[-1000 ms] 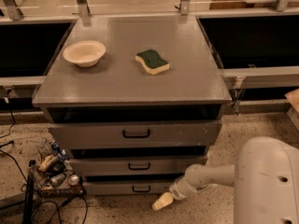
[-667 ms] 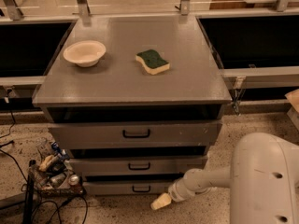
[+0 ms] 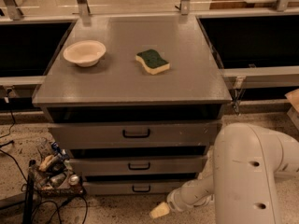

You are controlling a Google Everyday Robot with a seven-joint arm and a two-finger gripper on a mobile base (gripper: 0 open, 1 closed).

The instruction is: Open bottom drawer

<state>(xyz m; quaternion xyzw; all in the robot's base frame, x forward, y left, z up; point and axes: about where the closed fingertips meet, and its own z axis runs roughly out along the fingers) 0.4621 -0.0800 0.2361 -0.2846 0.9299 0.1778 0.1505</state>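
The bottom drawer point(image 3: 135, 187) is the lowest and slimmest of three grey drawers in the cabinet, with a small black bar handle point(image 3: 140, 188) at its middle. Its front sits about level with the drawer above. My gripper point(image 3: 160, 210) is low near the floor, just below and to the right of that handle, a short way in front of the drawer front. The white arm point(image 3: 247, 171) reaches in from the lower right.
A white bowl point(image 3: 84, 53) and a green-and-yellow sponge point(image 3: 152, 61) lie on the grey cabinet top point(image 3: 187, 78). A tray of bottles and cables point(image 3: 53, 171) sits on the floor at the cabinet's left. Dark bins flank the cabinet.
The arm has swung left and its body fills more of the lower right. The gripper has moved a little lower and left, away from the bottom drawer. The drawers have not moved.
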